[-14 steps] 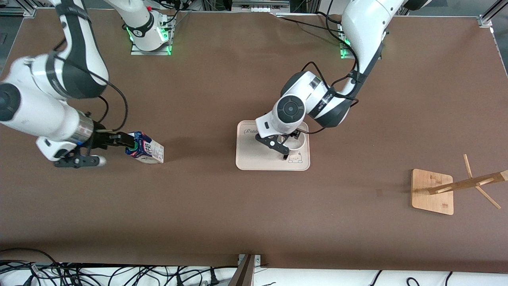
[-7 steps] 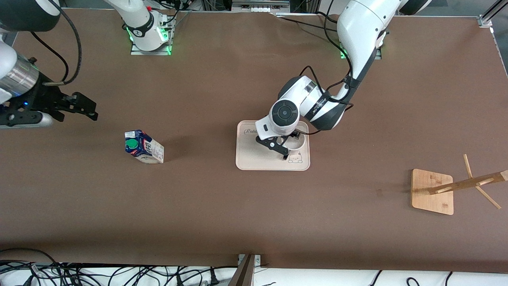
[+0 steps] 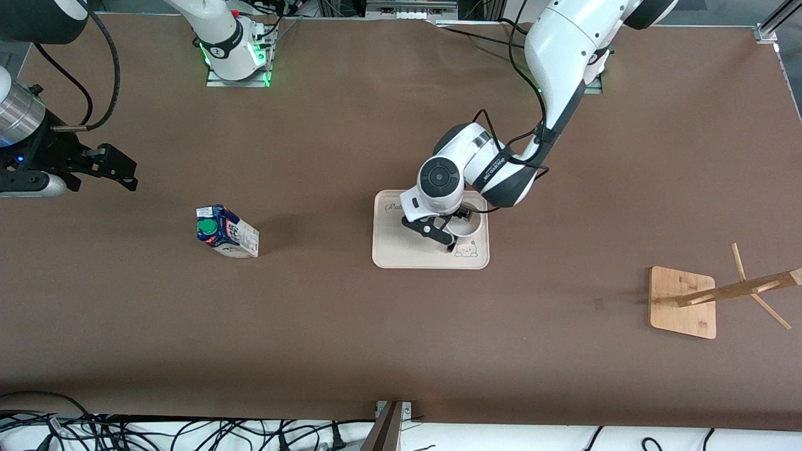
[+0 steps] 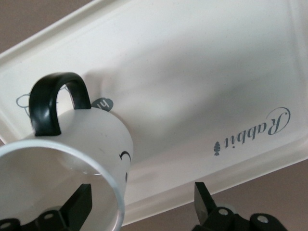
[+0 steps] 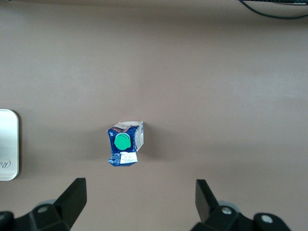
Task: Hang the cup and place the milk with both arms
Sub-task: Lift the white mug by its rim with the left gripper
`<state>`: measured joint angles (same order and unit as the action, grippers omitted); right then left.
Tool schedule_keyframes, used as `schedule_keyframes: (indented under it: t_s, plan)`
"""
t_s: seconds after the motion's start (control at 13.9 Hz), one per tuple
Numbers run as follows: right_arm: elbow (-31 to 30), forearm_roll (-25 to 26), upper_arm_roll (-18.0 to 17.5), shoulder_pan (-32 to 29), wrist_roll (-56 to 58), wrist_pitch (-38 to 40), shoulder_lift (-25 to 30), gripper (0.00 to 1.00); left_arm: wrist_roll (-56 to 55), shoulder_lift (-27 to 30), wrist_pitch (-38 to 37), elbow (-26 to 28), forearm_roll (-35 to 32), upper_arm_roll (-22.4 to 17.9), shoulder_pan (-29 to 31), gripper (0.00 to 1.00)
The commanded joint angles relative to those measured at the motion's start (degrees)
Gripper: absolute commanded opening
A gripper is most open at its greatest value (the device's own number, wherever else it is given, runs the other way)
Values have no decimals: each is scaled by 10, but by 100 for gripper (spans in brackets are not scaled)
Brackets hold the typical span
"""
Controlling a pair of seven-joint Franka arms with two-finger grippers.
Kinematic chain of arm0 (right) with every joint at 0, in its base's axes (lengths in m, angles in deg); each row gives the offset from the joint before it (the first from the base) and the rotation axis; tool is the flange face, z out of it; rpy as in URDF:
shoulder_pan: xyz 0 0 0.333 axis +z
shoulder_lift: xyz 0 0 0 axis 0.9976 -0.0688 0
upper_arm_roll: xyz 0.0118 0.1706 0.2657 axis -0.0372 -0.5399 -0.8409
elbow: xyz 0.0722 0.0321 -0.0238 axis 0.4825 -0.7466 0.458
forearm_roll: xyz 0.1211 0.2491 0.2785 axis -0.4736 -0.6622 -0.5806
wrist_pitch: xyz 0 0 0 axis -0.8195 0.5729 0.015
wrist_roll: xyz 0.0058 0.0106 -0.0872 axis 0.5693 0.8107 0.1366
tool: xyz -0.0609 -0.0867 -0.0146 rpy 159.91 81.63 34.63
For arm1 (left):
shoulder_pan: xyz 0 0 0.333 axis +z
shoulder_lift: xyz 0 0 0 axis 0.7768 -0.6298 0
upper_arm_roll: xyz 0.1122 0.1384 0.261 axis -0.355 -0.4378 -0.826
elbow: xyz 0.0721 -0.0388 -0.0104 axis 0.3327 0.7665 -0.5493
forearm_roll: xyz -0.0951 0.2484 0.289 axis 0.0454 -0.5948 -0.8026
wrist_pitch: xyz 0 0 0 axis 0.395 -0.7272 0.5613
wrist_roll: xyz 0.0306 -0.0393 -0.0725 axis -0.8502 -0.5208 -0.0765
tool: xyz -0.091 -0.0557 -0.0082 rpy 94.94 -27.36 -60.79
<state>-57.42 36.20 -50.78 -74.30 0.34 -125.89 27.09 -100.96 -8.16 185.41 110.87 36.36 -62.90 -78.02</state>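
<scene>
Meanwhile left end effector [image 3: 452, 233] straddles cup [image 4: 72, 159] wall, fingers apart.

Left gripper [image 3: 456, 230] lowered, fingers [image 4: 79, 207] spread, right gripper [image 3: 119, 169] raised, fingers [image 5: 72, 197] wide apart

Robotics laboratory. Two white jointed arms [image 3: 551, 69] are bolted on metal base plates [image 3: 238, 78] with green indicator lights along one edge of a large brown-covered table [image 3: 401, 351]. Aluminium framing [image 3: 774, 22] stands at a table corner, and loose black cables [image 3: 156, 432] lie bundled along the edge nearest the front camera.
</scene>
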Motion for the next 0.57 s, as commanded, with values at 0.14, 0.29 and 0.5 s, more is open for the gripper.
schedule_keyframes:
  t_s: [0.14,0.29,0.5]
  plan:
    - [15,8,2,2,1,6,-7,100,-24,3,3,-2,-15,-5,-3,0]
    - [15,8,1,2,1,5,-7,100,-36,3,2,-5,-14,-5,-4,0]
    - [15,8,0,3,0,7,-6,100,-36,1,4,-5,-15,-6,-3,0]
